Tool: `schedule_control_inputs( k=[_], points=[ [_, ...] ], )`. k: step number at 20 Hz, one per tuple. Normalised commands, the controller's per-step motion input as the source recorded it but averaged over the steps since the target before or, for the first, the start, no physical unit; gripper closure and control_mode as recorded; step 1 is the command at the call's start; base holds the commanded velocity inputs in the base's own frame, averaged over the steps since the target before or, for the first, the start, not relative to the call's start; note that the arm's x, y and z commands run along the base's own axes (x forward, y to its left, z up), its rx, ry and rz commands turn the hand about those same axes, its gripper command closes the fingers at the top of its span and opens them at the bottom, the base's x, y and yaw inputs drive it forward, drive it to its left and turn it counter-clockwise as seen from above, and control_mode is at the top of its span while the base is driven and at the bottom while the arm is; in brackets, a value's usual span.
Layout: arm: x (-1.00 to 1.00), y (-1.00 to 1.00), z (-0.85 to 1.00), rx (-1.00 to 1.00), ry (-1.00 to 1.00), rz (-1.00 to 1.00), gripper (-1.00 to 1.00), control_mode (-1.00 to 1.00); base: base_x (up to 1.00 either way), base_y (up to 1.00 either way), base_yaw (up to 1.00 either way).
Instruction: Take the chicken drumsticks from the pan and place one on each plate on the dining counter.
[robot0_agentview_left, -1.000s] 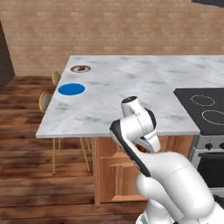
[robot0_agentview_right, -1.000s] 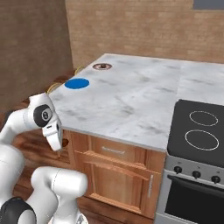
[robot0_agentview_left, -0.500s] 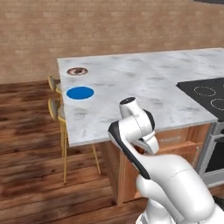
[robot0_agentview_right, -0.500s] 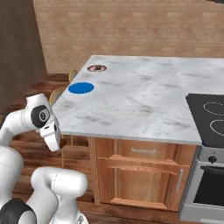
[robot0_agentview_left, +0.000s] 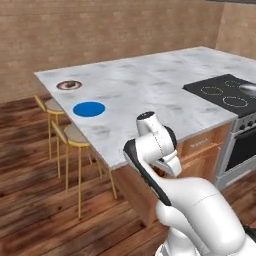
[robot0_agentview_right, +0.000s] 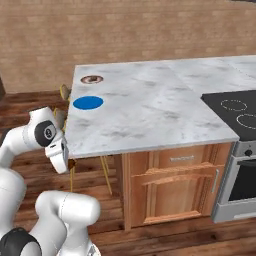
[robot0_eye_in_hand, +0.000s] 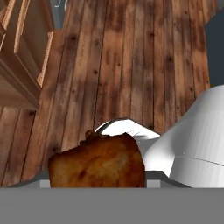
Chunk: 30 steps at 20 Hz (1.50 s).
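Hand view: drumstick (robot0_eye_in_hand: 98, 162) clamped in tool (robot0_eye_in_hand: 98, 181).

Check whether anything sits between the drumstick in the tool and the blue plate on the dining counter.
The tool holds the drumstick low beside the dining counter, below its edge. That edge stands between it and the blue plate. Nothing lies on the marble around the blue plate; the brown-rimmed plate sits apart, farther back.

blue plate (robot0_agentview_left: 89, 109), marbled grey-white counter (robot0_agentview_left: 150, 90)
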Motion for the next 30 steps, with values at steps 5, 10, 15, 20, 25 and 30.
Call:
schedule_control_inputs(
  k=[5, 10, 15, 20, 25, 30],
  points=[
    [0.0, 0.0, 0.0, 0.0, 0.0, 0.0, 1.0, 1.0, 0.11, 1.0, -0.48],
    [0.0, 0.0, 0.0, 0.0, 0.0, 0.0, 1.0, 1.0, 0.24, 1.0, -0.43],
    [0.0, 0.0, 0.0, 0.0, 0.0, 0.0, 1.0, 1.0, 0.36, 0.98, -0.4],
    [0.0, 0.0, 0.0, 0.0, 0.0, 0.0, 1.0, 1.0, 0.36, 0.84, -0.34],
    [0.0, 0.0, 0.0, 0.0, 0.0, 0.0, 1.0, 1.0, 0.23, 0.7, -0.3],
    [0.0, 0.0, 0.0, 0.0, 0.0, 0.0, 1.0, 1.0, 0.16, 0.6, -0.29]
  ],
)
